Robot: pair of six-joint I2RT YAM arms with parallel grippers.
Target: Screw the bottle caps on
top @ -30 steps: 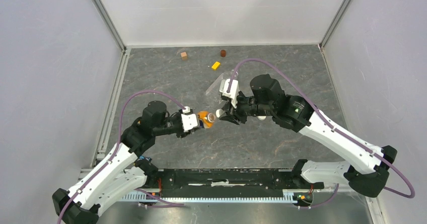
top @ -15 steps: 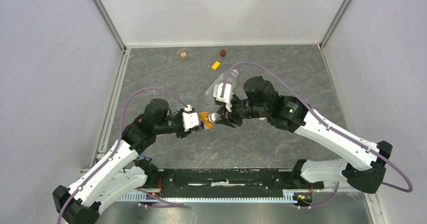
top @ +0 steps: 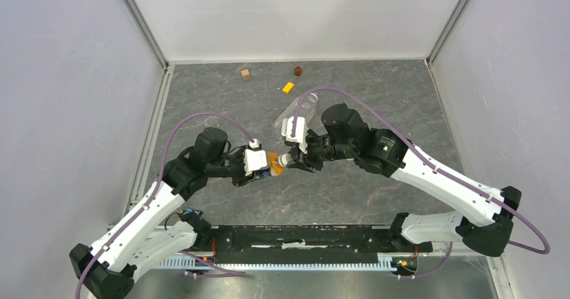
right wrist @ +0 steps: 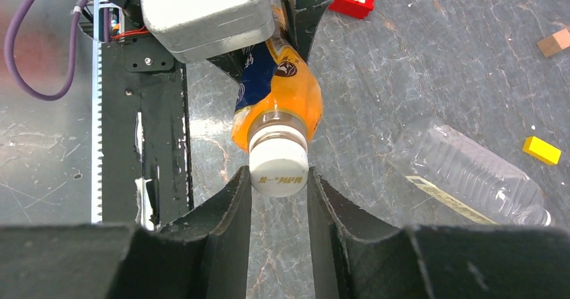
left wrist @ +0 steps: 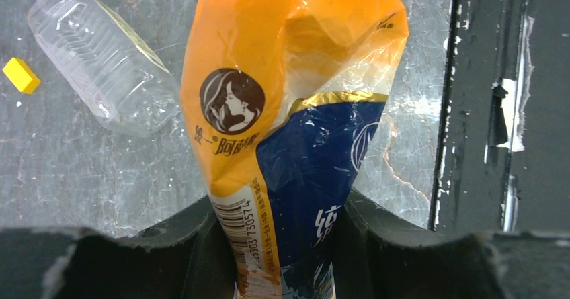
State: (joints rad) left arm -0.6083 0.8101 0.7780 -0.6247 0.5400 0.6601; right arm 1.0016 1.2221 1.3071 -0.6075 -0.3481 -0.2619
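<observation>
The left tool (left wrist: 282, 240) is gripping the orange bottle (left wrist: 289, 77) low on its body, where the dark blue label is wrapping it; its jaws are standing narrow, pressed against both sides of the bottle, and the thin plastic is creasing above them. The bottle is being held in the air over the middle of the tabletop (top: 376, 91), slightly toward the left edge, with its neck pointing toward the right arm; it is not touching the surface. The white cap (right wrist: 279, 168) is sitting on that neck, just beyond the orange shoulder. The right tool (right wrist: 279, 201) is meeting it from the other side; its jaws are standing narrow and closed on the cap, one finger touching each side of it.

Along the far edge, well apart from both tools, a brown cube (top: 246, 74) is resting; to its right a yellow block (top: 288, 87) is lying a little nearer the middle; a dark brown cylinder (top: 298, 70) is standing just beyond that block, close to the far edge. The clear bottle (top: 296, 109) is lying on its side between the yellow block and the right tool, touching neither tool; whether its neck is carrying a cap cannot be told.
</observation>
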